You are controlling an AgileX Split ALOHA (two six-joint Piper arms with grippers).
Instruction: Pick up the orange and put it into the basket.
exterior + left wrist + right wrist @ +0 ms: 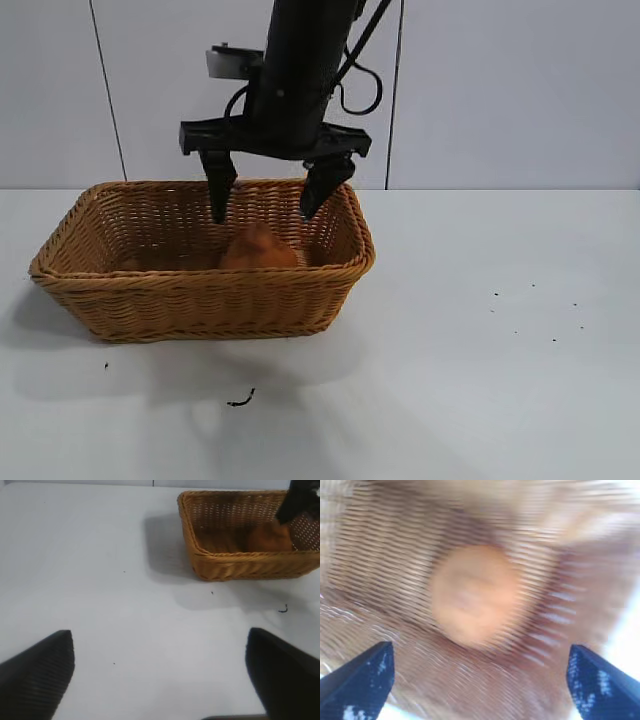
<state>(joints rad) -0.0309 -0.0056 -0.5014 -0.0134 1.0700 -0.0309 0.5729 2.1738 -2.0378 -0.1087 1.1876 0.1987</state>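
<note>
the orange (259, 247) sits on the floor of the basket (200, 300), just beside its near wall and toward the right end, free of any grip. the right gripper (266, 198) hangs above it, jaws spread wide and empty. the release looks done, so the good move is a straight lift clear of the braided rim without clipping it. the fruit seems to stand with its knobby end up, long axis roughly vertical, though that is hard to confirm. the left gripper (160, 672) hovers over bare surface well apart from the basket, jaws open.
</note>
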